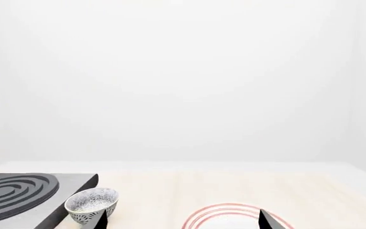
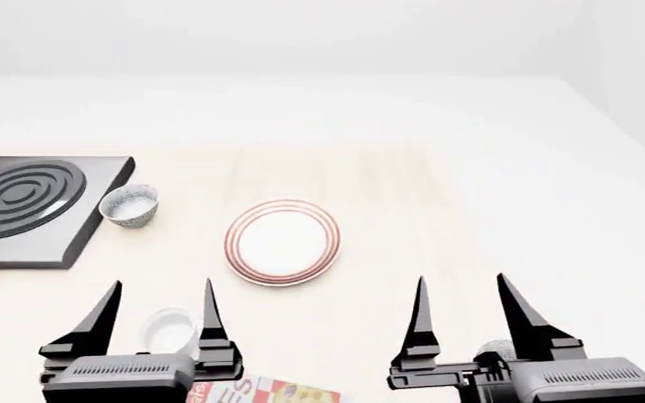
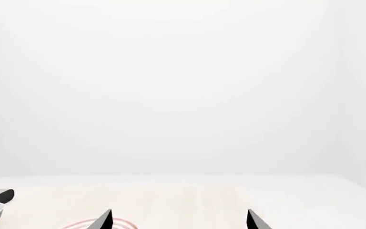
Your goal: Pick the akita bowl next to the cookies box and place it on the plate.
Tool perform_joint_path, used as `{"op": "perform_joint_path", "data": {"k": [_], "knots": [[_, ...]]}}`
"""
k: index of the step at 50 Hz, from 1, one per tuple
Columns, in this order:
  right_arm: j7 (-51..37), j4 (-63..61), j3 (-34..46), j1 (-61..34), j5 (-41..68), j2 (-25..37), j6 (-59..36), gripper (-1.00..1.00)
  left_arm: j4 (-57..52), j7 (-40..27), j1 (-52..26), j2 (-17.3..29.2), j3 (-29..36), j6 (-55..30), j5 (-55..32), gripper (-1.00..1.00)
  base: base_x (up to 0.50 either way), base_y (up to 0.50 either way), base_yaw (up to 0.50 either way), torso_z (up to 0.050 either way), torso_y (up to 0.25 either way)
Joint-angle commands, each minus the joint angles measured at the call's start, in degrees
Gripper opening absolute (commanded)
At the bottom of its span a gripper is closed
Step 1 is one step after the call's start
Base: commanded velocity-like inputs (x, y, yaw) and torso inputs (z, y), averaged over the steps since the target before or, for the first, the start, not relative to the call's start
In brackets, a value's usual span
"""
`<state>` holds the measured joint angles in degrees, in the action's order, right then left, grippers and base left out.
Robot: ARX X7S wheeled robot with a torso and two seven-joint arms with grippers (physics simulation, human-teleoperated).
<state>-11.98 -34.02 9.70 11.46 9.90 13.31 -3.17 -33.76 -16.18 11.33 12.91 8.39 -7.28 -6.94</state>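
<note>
1. Farthest out beyond the left gripper's [image 2: 162, 283] outer finger lies a dark burner slab [image 2: 26, 206] with raised rings. A speckled look-alike bowl [image 2: 128, 204] stands just beside its edge, ahead of that gripper's tips.
2. The left gripper's jaws are spread wide and hold nothing. A plain white cup [image 2: 171, 329] sits upright on the table [image 2: 412, 193] in the gap between them (whether it touches either finger, we cannot tell).
3. The cookies box [image 2: 266, 390] lies flat just inside the left gripper's inner finger, near its base, and only a corner of it shows.
4. The plate [image 2: 283, 242] rests ahead of both grippers, between them and nearer the left one's tips. It is bare.
5. The right gripper [image 2: 460, 277] also has its jaws spread apart, gripping nothing.
6. The akita bowl [image 2: 497, 349] shows as a speckled patch low between the right gripper's fingers, close to their base and mostly hidden by the gripper's body. It is well apart from the plate.
</note>
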Motion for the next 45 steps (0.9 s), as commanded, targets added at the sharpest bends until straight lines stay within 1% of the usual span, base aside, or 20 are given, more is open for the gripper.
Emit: {"op": "perform_joint_path", "data": {"k": [1,4,6,8,9,13,15,18,19,20,21,22,23,25,27,29,31,37,41,45], "knots": [[-0.5,-0.6,0.1,-0.1,0.3,0.5,0.0,1.0,0.2,-0.4,-0.1,0.3,0.3,0.1,-0.1,1.0,0.0,0.0,0.0,0.0,0.0],[-0.8,-0.5,-0.2,0.5,0.0,0.6,0.9,1.0,0.3,-0.7,-0.2,0.4,0.3,0.0,0.1,1.0,0.0,0.0,0.0,0.0,0.0],[-1.7,-4.0,-2.1,0.4,1.4,1.8,-2.4,1.0,0.6,-1.0,-0.3,0.5,0.2,0.1,0.4,1.0,0.0,0.0,0.0,0.0,0.0],[-1.9,-9.5,-3.6,0.4,3.5,4.2,-7.8,1.0,0.2,-1.2,-0.1,0.7,0.0,-0.1,0.0,1.0,0.0,0.0,0.0,0.0,0.0],[-1.9,-14.3,-5.6,0.0,4.7,7.2,-12.3,1.0,-0.7,-1.4,0.2,0.8,-0.2,-0.3,0.0,1.0,0.0,0.0,0.0,0.0,0.0],[-2.7,-20.7,-9.8,-1.5,9.3,12.1,-23.2,1.0,-0.9,-1.8,0.2,1.1,-0.2,-0.3,0.0,1.0,0.0,0.0,0.0,0.0,0.0],[-2.9,-23.2,-15.8,-2.3,20.0,14.4,-29.9,1.0,-0.7,-2.0,0.2,1.2,-0.1,-0.2,0.1,1.0,0.0,0.0,0.0,0.0,0.0],[-5.2,-25.9,-19.7,-2.6,26.5,19.3,-33.0,1.0,-0.8,-2.3,0.3,1.3,-0.1,-0.1,0.3,1.0,0.0,0.0,0.0,0.0,0.0],[-7.4,-25.9,-23.1,-2.4,35.1,23.3,-33.3,1.0,-0.8,-2.3,0.2,1.4,0.0,-0.2,0.2,1.0,0.0,0.0,0.0,0.0,0.0],[-12.3,-25.7,-26.3,-3.1,43.3,24.0,-34.8,1.0,-0.8,-2.4,0.1,1.4,0.0,-0.3,0.3,1.0,0.0,0.0,0.0,0.0,0.0],[-15.9,-24.6,-28.8,-4.4,51.4,26.8,-36.6,1.0,-0.4,-2.4,-0.1,1.4,0.0,-0.1,0.1,1.0,0.0,0.0,0.0,0.0,0.0],[-16.0,-24.6,-29.4,-4.8,53.6,29.3,-37.7,1.0,-0.2,-2.4,-0.2,1.5,0.0,0.0,0.1,1.0,0.0,0.0,0.0,0.0,0.0],[-17.6,-23.2,-31.6,-5.1,60.4,33.5,-39.1,1.0,0.0,-2.4,-0.2,1.6,0.0,0.1,0.0,1.0,0.0,0.0,0.0,0.0,0.0],[-18.4,-21.1,-34.2,-4.6,69.0,36.8,-38.9,1.0,0.0,-2.5,-0.3,1.7,0.1,0.2,0.1,1.0,0.0,0.0,0.0,0.0,0.0],[-18.8,-20.0,-36.9,-3.6,73.0,38.9,-38.8,1.0,-0.1,-2.7,-0.3,1.7,0.1,0.0,0.0,1.0,0.0,0.0,0.0,0.0,0.0],[-19.1,-17.9,-41.8,-1.0,80.5,43.6,-39.6,1.0,0.1,-2.8,-0.4,1.7,0.5,-0.2,0.3,1.0,0.0,0.0,0.0,0.0,0.0],[-20.7,-16.1,-44.3,0.7,86.7,46.1,-39.9,1.0,0.1,-2.9,-0.4,1.8,0.8,-0.1,0.4,1.0,0.0,0.0,0.0,0.0,0.0],[-22.1,-10.6,-53.7,5.8,103.0,55.4,-46.0,1.0,-0.8,-3.2,-0.1,2.1,1.4,-0.6,0.7,1.0,0.0,0.0,0.0,0.0,0.0],[-21.7,-6.8,-57.3,8.2,109.6,58.6,-51.6,1.0,0.1,-3.3,-0.5,2.2,1.6,-0.5,0.6,1.0,0.0,0.0,0.0,0.0,0.0],[-21.6,-3.5,-59.3,8.7,112.2,60.7,-54.3,1.0,-0.3,-3.4,-0.4,2.4,1.9,-0.8,0.6,1.0,0.0,0.0,0.0,0.0,0.0]]}}
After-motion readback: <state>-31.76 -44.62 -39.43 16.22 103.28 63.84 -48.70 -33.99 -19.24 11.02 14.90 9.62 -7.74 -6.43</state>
